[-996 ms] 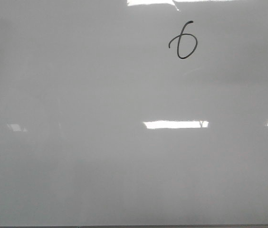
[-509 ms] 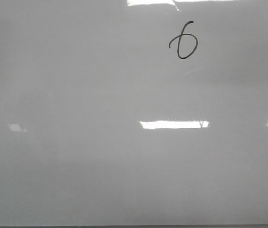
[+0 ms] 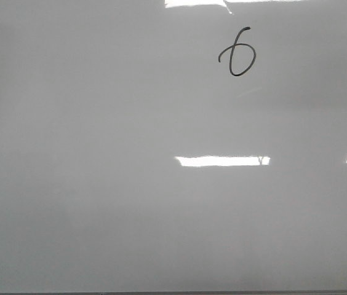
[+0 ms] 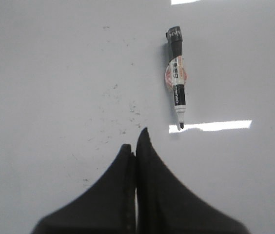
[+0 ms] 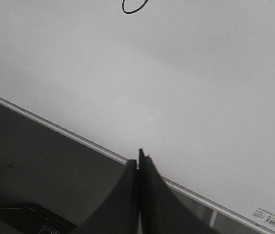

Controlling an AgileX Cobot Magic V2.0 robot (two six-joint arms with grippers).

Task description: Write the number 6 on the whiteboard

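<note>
Leftmost, the left gripper [image 4: 136, 139] hangs over the whiteboard [image 3: 99, 215], jaws together and empty, a marker [image 4: 176, 80] lying just ahead. Further right, the number 6 [image 3: 237, 54] sits near the far edge. The right gripper [image 5: 138, 158], jaws together, hovers above the board's framed edge.

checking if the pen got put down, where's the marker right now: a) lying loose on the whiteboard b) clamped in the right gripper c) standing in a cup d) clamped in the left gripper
a: the marker lies flat on the whiteboard, apart from the shut left gripper.
</note>
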